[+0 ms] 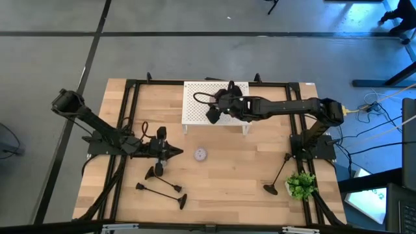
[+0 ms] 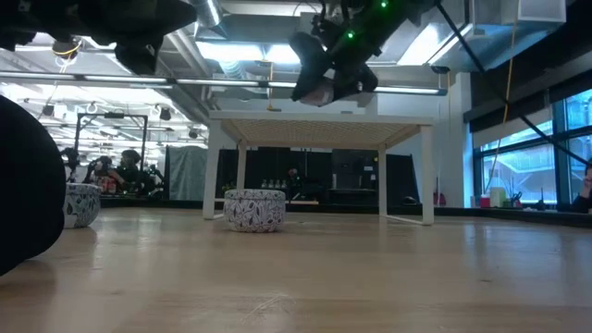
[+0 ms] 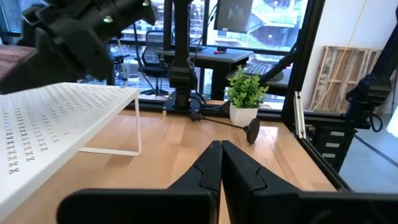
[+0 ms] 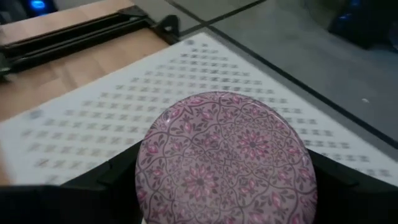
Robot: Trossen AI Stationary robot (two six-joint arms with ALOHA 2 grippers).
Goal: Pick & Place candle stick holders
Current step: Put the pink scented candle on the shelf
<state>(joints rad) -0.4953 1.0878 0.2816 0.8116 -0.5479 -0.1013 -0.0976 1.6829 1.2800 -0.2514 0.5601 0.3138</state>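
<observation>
Right gripper [image 1: 212, 114] above white perforated shelf [image 1: 195, 97], fingers clamped on round pink-patterned tin [image 4: 224, 158]. Left gripper [image 1: 177, 152] in front of shelf, fingers closed, empty. Candle stick holders [image 1: 161, 190] lying on table in front of shelf; one [image 1: 279, 175] beside potted plant [image 1: 301, 184]. Small patterned tin [image 1: 200, 154] between.

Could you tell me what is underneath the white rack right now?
Under the rack, only bare table shows; the patterned tin stands in front. Above, the right tool holds a pink lid.

A robotics lab or workshop: a wooden counter [image 1: 221, 175] in a black metal frame [image 1: 130, 117] stands on a grey concrete floor [image 1: 195, 52], with exposed ceiling pipes [image 2: 240, 81], desks with monitors [image 3: 239, 14], loose cables [image 1: 374, 133] and large windows [image 2: 532, 166] beyond.
</observation>
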